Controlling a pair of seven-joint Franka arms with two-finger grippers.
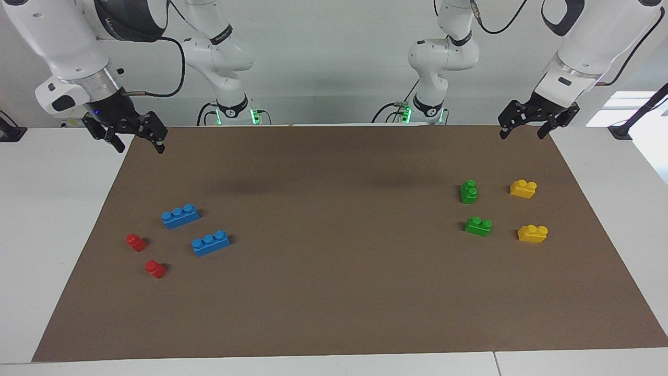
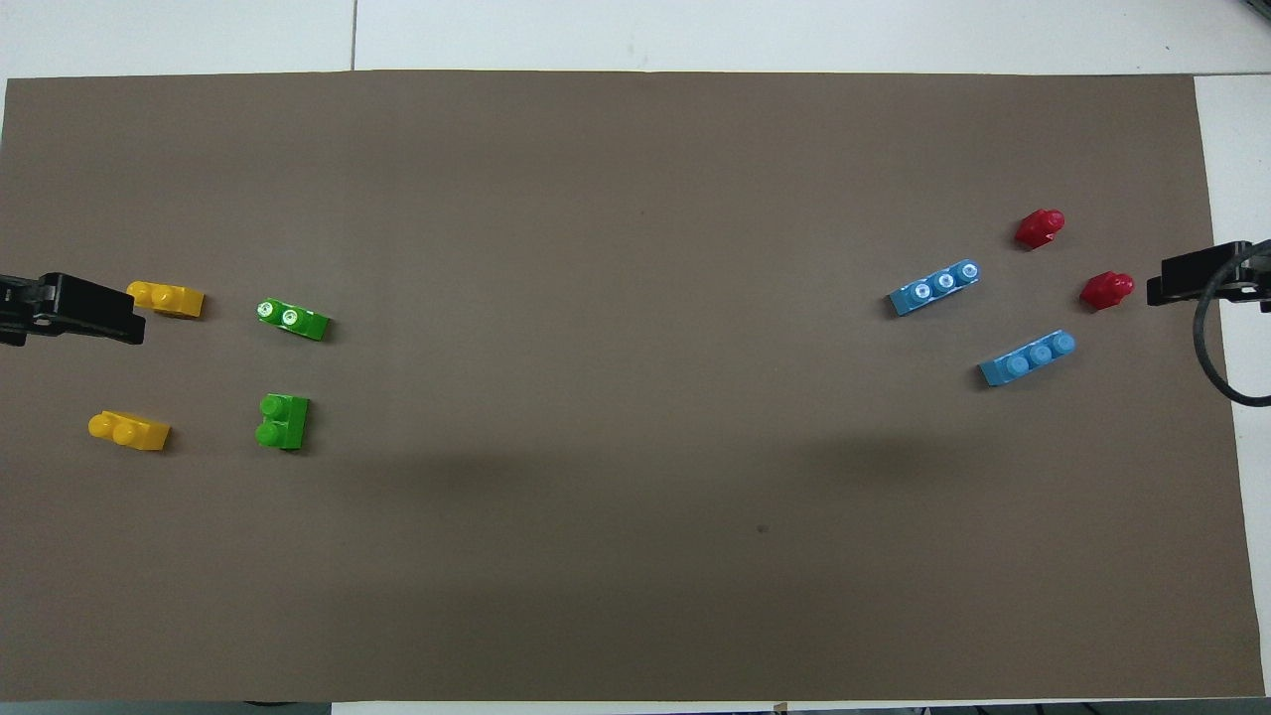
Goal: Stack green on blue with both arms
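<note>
Bricks: two green [image 1: 469,191], two blue [image 1: 180,215], two yellow [image 1: 523,188], two red [image 1: 136,242], both grippers' jaws apart.

We see two green bricks [image 1: 469,191] [image 1: 478,226], two studs each, lying flat well clear of our left gripper's fingers [image 1: 504,128], and two blue bricks [image 1: 180,215] [image 1: 210,243], three studs each, lying slightly askew well clear of our right gripper's fingers [image 1: 156,140]; none are stacked
</note>
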